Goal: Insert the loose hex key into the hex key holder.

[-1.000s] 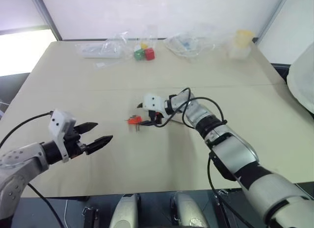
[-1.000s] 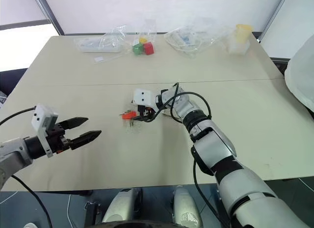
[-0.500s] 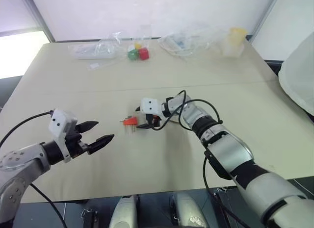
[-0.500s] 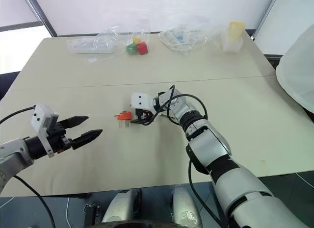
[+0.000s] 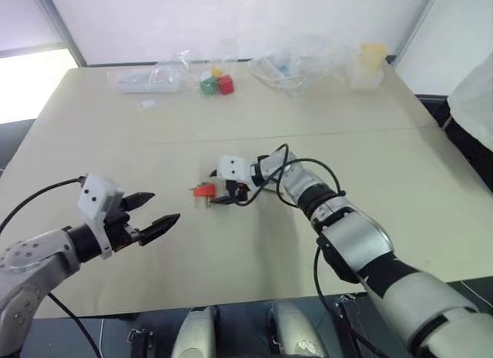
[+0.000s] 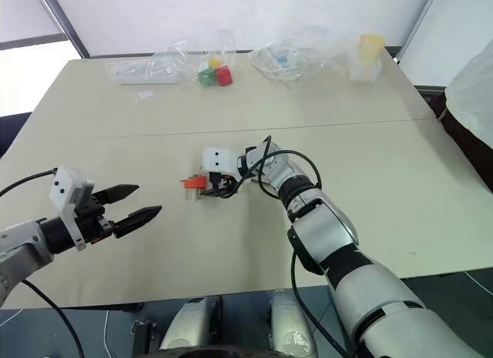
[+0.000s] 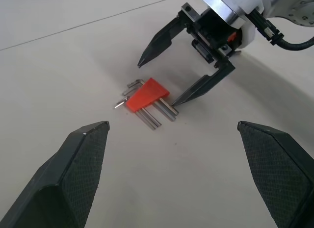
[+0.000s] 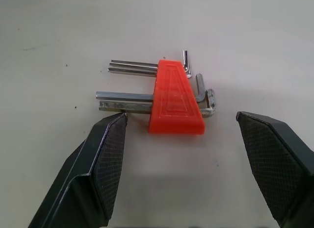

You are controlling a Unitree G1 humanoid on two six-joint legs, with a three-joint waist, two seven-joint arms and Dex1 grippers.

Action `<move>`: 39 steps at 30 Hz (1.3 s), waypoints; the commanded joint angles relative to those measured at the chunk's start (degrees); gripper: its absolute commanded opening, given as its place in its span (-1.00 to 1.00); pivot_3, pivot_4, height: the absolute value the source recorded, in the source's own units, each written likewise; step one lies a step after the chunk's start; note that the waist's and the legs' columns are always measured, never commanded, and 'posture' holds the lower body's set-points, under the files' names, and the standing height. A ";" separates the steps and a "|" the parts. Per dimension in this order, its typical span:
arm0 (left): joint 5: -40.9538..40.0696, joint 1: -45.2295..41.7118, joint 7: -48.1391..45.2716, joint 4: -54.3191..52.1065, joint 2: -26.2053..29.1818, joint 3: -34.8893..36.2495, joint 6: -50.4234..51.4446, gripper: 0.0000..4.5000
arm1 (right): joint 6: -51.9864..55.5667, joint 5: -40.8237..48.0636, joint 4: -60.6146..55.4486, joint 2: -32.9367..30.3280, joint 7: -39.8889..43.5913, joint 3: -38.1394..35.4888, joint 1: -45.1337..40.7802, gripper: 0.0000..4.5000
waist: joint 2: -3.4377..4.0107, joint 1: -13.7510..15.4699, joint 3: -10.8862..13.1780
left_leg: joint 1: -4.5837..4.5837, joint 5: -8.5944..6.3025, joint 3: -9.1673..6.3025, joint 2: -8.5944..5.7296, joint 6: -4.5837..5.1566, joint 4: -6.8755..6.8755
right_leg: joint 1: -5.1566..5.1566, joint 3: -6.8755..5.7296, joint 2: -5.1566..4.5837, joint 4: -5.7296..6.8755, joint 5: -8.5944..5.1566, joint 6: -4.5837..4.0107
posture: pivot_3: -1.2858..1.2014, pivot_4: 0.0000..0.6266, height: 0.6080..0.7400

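The hex key holder (image 8: 175, 98) is a small orange-red wedge lying flat mid-table, with several metal keys sticking out of both sides. The loose hex key cannot be told apart from those keys. My right gripper (image 7: 157, 84) is open, low over the table, with one fingertip on each side of the holder's right end (image 5: 203, 190) and not touching it. My left gripper (image 5: 163, 206) hangs open and empty above the table, well to the left of the holder (image 7: 146, 94) and pointing toward it.
At the table's far edge lie clear plastic bags (image 5: 150, 77), red and green cubes (image 5: 216, 84), more plastic (image 5: 293, 64) and a yellow-topped container (image 5: 368, 65). Something white (image 5: 476, 85) stands past the right edge. The near table edge runs under my arms.
The whole view shifted a second ago. Both grippers and the holder keep their places. The white thing at the right edge has drawn back.
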 commanded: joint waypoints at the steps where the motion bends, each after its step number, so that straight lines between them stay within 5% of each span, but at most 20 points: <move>1: 0.07 0.13 -0.01 -1.61 0.23 1.75 -0.81 0.97 | 0.75 -0.65 0.62 1.01 -0.45 -0.54 0.04 0.65 | 0.00 -0.01 0.00 | 0.00 0.00 0.00 0.00 0.00 0.00 | 0.00 0.00 0.00 0.00 0.00 0.00 | 0.03 -0.52 1.00; 5: 0.23 -0.10 0.00 -1.57 0.39 2.00 -0.82 0.99 | 1.42 -1.07 1.00 1.41 -0.78 -0.86 0.41 0.53 | 0.00 -0.04 0.00 | 0.02 0.00 0.00 0.00 -0.01 0.00 | 0.01 0.00 0.00 0.01 0.00 0.00 | 0.03 -0.52 1.00; 11: 1.29 0.90 0.21 -1.93 0.37 3.47 -1.62 1.00 | 2.03 -1.92 1.86 2.14 -0.84 -0.69 1.32 -0.55 | 0.00 -0.29 -0.01 | 0.05 0.02 0.00 0.01 -0.04 0.00 | 0.03 0.00 0.01 0.04 0.00 -0.01 | 0.03 -0.52 1.00; 21: 2.45 2.65 -0.56 0.96 -1.02 5.71 -3.67 1.00 | -3.88 -5.04 0.39 1.75 -9.87 0.63 1.44 -0.54 | 0.02 -1.18 -0.03 | 0.17 0.03 -0.04 0.01 -0.05 -0.01 | 0.15 0.00 0.01 0.05 0.01 -0.05 | 0.03 -0.52 1.00; 31: 6.08 -8.73 -3.27 8.86 -1.53 -3.43 -6.91 1.00 | -25.83 -25.64 -11.43 -7.41 -43.59 12.30 0.64 -0.54 | 0.00 -0.74 -0.01 | -0.04 0.09 -0.01 -0.08 -0.15 -0.04 | -0.06 0.00 0.04 0.03 0.01 -0.03 | 0.03 -0.52 1.00; 39: 6.03 -26.03 -8.54 18.23 -5.25 -12.52 -7.44 1.00 | -27.21 -40.86 -32.27 -16.33 -69.62 13.96 3.41 -0.54 | -0.04 -0.31 -0.01 | -0.13 0.15 0.02 -0.12 -0.22 -0.06 | -0.23 0.03 0.17 0.11 0.02 -0.02 | 0.03 -0.52 1.00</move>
